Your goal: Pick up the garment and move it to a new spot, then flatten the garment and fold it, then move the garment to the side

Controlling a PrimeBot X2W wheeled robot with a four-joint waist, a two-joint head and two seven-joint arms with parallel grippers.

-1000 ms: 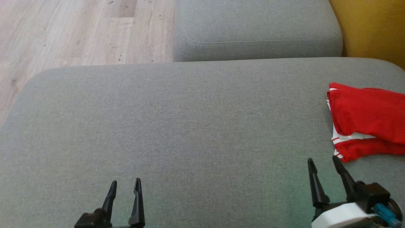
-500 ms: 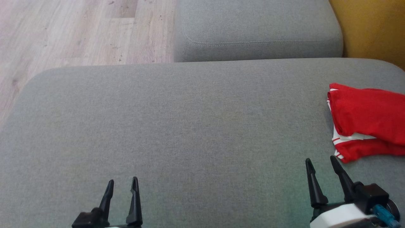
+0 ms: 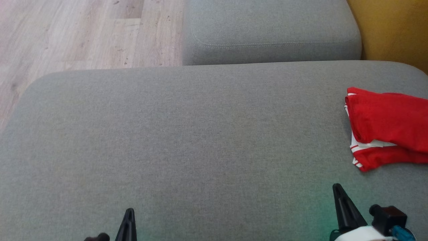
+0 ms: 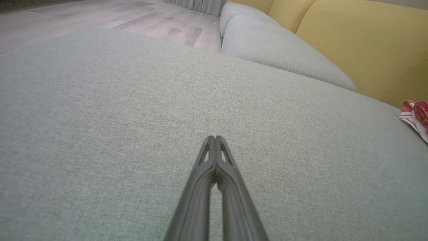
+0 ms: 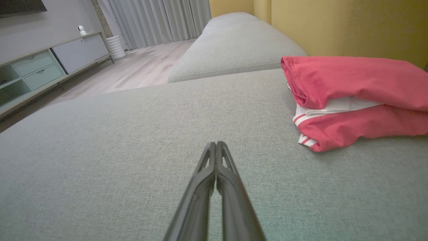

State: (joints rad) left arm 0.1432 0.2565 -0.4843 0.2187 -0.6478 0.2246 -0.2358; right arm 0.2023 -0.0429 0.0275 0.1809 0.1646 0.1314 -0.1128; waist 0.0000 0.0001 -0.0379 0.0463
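The left gripper [image 4: 215, 138] is seen closed and empty, its two long dark fingers pressed together tip to tip over the broad grey woven-fabric seat cushion [image 4: 100, 117]. The right gripper [image 5: 216, 144] is likewise closed on nothing, its fingers meeting at the tips over the same cushion. The folded red cloth garment with white striped trim [image 5: 354, 100] is laid on the cushion ahead and to the right of the right gripper, near it but untouched; from the left gripper it is well apart, far to the right. Beyond both grippers a second grey cushion [image 3: 271, 30] is seen, flanked by a mustard-yellow backrest [image 3: 394, 30] on its right and pale wood-plank flooring [image 3: 83, 33] on its left.
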